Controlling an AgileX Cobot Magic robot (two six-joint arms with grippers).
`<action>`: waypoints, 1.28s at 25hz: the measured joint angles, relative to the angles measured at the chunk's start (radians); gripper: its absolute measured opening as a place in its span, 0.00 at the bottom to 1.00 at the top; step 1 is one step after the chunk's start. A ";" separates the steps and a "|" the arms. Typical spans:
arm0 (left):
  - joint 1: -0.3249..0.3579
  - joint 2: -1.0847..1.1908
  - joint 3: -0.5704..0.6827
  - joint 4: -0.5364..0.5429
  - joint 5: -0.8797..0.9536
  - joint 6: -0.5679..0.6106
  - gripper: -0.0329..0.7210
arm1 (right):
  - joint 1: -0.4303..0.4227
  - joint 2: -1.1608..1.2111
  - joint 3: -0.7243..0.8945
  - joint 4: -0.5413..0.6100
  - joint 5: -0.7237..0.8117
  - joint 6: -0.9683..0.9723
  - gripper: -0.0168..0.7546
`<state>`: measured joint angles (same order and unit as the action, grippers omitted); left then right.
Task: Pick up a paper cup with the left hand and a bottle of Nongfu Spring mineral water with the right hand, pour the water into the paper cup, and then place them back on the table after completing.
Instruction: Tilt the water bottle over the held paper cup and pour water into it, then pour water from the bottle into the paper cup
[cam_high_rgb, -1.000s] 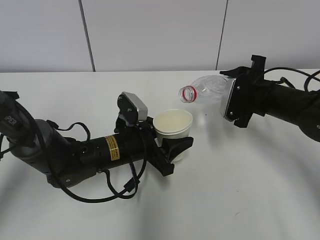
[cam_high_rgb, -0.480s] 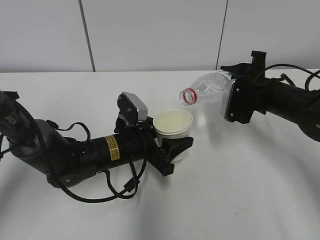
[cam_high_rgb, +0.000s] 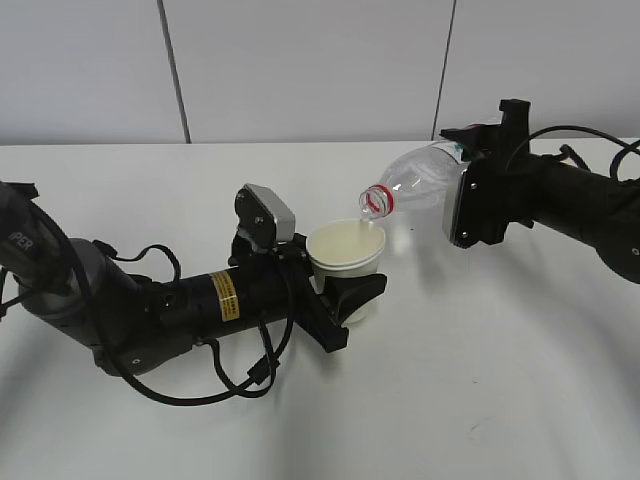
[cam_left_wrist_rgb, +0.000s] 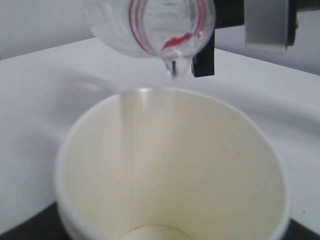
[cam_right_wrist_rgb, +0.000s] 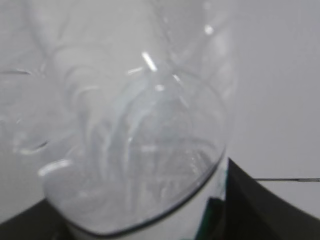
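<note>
My left hand (cam_high_rgb: 345, 285) is shut on a white paper cup (cam_high_rgb: 346, 258) and holds it upright near the table's middle; the cup (cam_left_wrist_rgb: 170, 170) fills the left wrist view, its inside pale. My right hand (cam_high_rgb: 470, 190) is shut on a clear bottle (cam_high_rgb: 420, 180), tilted mouth-down to the left. The open mouth with a red ring (cam_high_rgb: 376, 201) hangs over the cup's far rim. In the left wrist view the bottle (cam_left_wrist_rgb: 150, 25) shows above the rim, with water (cam_left_wrist_rgb: 173, 67) dripping from its lip. The bottle's body (cam_right_wrist_rgb: 125, 130) fills the right wrist view. Both grippers' fingertips are hidden.
The white table (cam_high_rgb: 480, 380) spreads around both arms. A pale panelled wall (cam_high_rgb: 300, 70) stands behind its far edge. Black cables (cam_high_rgb: 250, 375) loop beside the left arm.
The right hand has tipped the bottle further down, and its mouth has moved lower and closer to the cup's rim. The left hand and cup have not moved.
</note>
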<state>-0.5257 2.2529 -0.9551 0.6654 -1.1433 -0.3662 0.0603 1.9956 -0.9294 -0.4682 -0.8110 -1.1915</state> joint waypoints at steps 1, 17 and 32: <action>0.000 0.000 0.000 0.000 0.000 0.000 0.58 | 0.000 0.000 0.000 0.004 -0.001 -0.004 0.56; 0.000 0.000 0.000 0.000 0.000 0.000 0.58 | 0.000 0.000 -0.008 0.010 -0.016 -0.038 0.56; 0.000 0.000 0.000 0.001 0.004 0.000 0.58 | 0.000 0.000 -0.012 0.010 -0.024 -0.051 0.56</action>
<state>-0.5257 2.2529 -0.9551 0.6663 -1.1396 -0.3662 0.0603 1.9956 -0.9413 -0.4580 -0.8354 -1.2429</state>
